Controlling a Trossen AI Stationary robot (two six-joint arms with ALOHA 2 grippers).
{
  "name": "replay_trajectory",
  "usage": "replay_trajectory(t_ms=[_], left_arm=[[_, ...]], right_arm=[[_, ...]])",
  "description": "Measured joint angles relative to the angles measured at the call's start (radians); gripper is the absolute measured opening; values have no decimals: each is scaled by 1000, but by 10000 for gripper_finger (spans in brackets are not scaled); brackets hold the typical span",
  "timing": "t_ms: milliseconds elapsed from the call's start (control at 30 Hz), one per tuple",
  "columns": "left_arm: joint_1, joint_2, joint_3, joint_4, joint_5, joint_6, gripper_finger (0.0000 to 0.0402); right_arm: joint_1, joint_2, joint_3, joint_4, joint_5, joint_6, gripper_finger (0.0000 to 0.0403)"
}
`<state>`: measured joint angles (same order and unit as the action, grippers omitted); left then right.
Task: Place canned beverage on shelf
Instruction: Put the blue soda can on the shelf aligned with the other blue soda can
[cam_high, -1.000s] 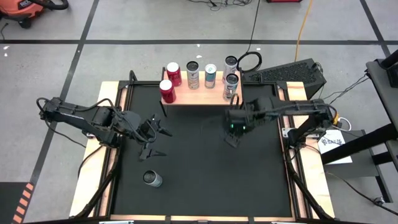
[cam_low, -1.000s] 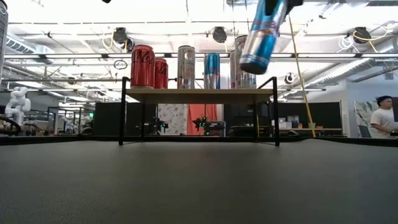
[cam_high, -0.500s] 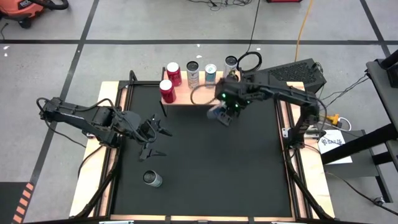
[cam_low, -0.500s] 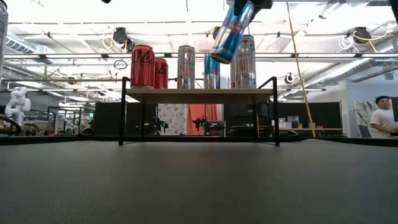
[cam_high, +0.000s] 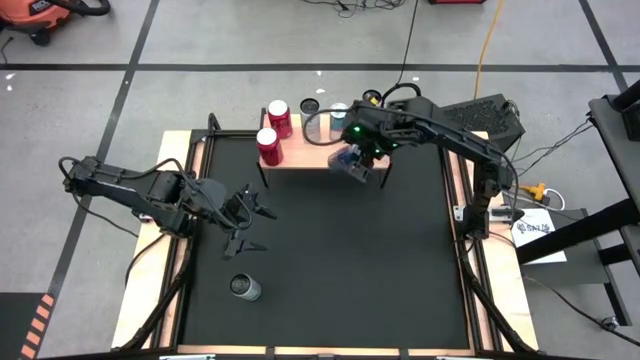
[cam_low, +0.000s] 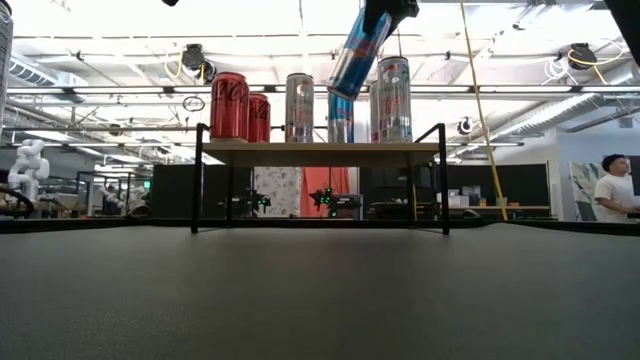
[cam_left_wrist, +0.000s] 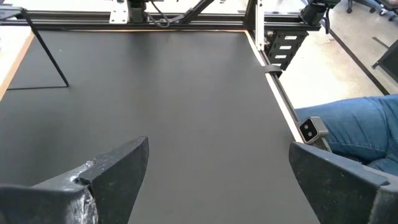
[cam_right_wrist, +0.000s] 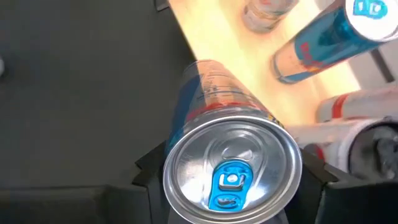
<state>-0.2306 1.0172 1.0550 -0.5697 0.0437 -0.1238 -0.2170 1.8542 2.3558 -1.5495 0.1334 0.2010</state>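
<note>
My right pincer (cam_high: 358, 160) pinches a blue canned beverage (cam_low: 358, 50), tilted, in the air over the front edge of the shelf (cam_high: 312, 153); its lower end is well above the wooden top, not touching it. Six other cans stand on the shelf. My left pincer (cam_high: 248, 222) hangs spread wide over the black counter (cam_high: 340, 260), near a lone can (cam_high: 245, 288) standing there.

A black mat (cam_high: 330, 250) with wooden edges covers the table; one can (cam_high: 245, 288) stands on it near the front. At the back, the shelf (cam_low: 320, 153) carries two red cans (cam_low: 229, 107) and several taller ones.
</note>
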Motion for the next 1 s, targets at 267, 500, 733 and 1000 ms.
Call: replay_trajectory(t_ms=[267, 500, 733, 1000], left_arm=[[0, 0, 0, 3, -25, -2, 391], [0, 0, 0, 3, -35, -27, 391], [0, 0, 0, 3, -44, -29, 391], [0, 0, 0, 4, -45, -29, 391]], right_arm=[[-21, 56, -1, 58, 25, -98, 196], [-31, 106, -1, 42, 84, -144, 196], [-54, 107, -1, 53, 104, -165, 196], [-86, 115, -2, 50, 102, -163, 196]])
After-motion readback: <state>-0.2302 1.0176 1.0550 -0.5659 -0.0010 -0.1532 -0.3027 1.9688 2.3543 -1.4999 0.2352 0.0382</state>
